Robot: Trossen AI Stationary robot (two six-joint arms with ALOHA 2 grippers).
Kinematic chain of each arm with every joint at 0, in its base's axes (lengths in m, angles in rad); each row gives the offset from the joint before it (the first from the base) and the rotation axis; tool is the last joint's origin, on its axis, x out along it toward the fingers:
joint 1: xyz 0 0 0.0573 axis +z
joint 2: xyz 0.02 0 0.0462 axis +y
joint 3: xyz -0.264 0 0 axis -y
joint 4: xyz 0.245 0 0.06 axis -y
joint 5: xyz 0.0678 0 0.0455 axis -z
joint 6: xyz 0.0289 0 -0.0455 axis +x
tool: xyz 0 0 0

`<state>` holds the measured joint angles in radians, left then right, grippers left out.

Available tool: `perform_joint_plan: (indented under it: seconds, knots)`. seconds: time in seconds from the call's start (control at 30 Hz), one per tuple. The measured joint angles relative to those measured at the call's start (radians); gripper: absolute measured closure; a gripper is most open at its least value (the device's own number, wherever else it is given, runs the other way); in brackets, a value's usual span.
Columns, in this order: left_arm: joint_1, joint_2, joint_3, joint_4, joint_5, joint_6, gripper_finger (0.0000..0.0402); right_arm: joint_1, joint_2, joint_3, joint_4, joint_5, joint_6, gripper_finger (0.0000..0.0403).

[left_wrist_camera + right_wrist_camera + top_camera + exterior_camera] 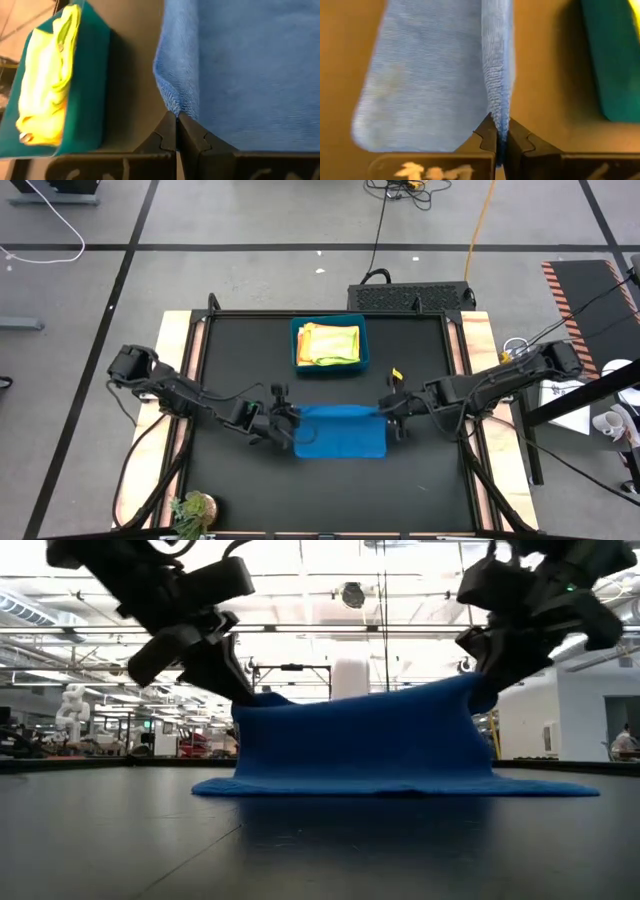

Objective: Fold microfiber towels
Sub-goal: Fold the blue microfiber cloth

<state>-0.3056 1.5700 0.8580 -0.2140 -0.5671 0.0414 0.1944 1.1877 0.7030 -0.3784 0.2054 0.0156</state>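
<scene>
A bright blue microfiber towel (pixel 342 437) lies at the middle of the black table (pixel 240 360). Its far edge is raised between my two grippers and its near part rests flat on the table (pixel 400 786). My left gripper (pixel 288 423) is shut on the towel's far left corner. My right gripper (pixel 388 417) is shut on the far right corner. In the low view the cloth (pixel 365 740) stands like a curtain between them, sagging a little at the middle of its top edge. My left gripper pinches the towel's far left corner (pixel 172 106) between its two fingertips, slanting down from the table's left. The corner is lifted clear and the cloth below it runs down to the table. My right gripper pinches the far right corner (pixel 498 107) at the edge between its two fingertips, slanting down from the table's right. That corner is lifted too, and the near part of the towel lies on the table.
A teal bin (pixel 297 345) stands at the far middle of the table, holding folded yellow, orange and green towels (pixel 328 343). A small yellow tag is on my right gripper. A little plant (pixel 193 510) sits at the near left corner.
</scene>
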Motion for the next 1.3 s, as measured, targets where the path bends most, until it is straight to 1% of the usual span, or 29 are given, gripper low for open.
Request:
perform_joint_plan:
  seconds: [0.1, 0.17, 0.27, 0.47, 0.57, 0.63, 0.67, 0.73, 0.83, 1.03, 1.13, 1.3]
  knots:
    - [-0.031, 0.000, -0.052, 0.070, 0.000, 0.000, 0.0400, 0.048, 0.000, -0.038, 0.068, -0.004, 0.026, 0.0403]
    - [-0.052, 0.000, -0.075, 0.109, 0.000, 0.000, 0.0400, 0.073, 0.000, -0.065, 0.105, -0.028, 0.052, 0.0403]
    - [-0.079, 0.000, -0.091, 0.127, 0.006, -0.001, 0.0400, 0.107, 0.000, -0.110, 0.192, -0.049, 0.090, 0.0403]
    - [-0.116, 0.015, -0.122, 0.265, 0.070, 0.024, 0.0398, 0.146, 0.004, -0.219, 0.403, -0.136, 0.140, 0.0403]
    - [-0.128, 0.029, -0.125, 0.311, 0.096, 0.038, 0.0399, 0.159, 0.006, -0.254, 0.438, -0.142, 0.162, 0.0403]
    - [-0.129, 0.038, -0.127, 0.310, 0.135, 0.039, 0.0397, 0.161, 0.006, -0.270, 0.458, -0.161, 0.181, 0.0399]
    - [-0.129, 0.039, -0.129, 0.314, 0.158, 0.040, 0.0394, 0.161, 0.006, -0.277, 0.472, -0.179, 0.186, 0.0395]
    - [-0.126, 0.058, -0.124, 0.374, 0.220, 0.037, 0.0382, 0.161, 0.006, -0.285, 0.489, -0.216, 0.189, 0.0383]
    - [-0.129, 0.087, -0.127, 0.397, 0.261, 0.035, 0.0355, 0.162, 0.006, -0.286, 0.502, -0.248, 0.189, 0.0358]
    - [-0.126, 0.112, -0.126, 0.400, 0.271, -0.018, 0.0308, 0.161, 0.005, -0.286, 0.514, -0.338, 0.210, 0.0303]
    - [-0.126, 0.092, -0.126, 0.387, 0.249, -0.027, 0.0294, 0.161, 0.005, -0.286, 0.508, -0.316, 0.211, 0.0284]
    - [-0.125, 0.019, -0.120, 0.371, 0.220, -0.017, 0.0287, 0.138, 0.000, -0.285, 0.477, -0.191, 0.212, 0.0274]
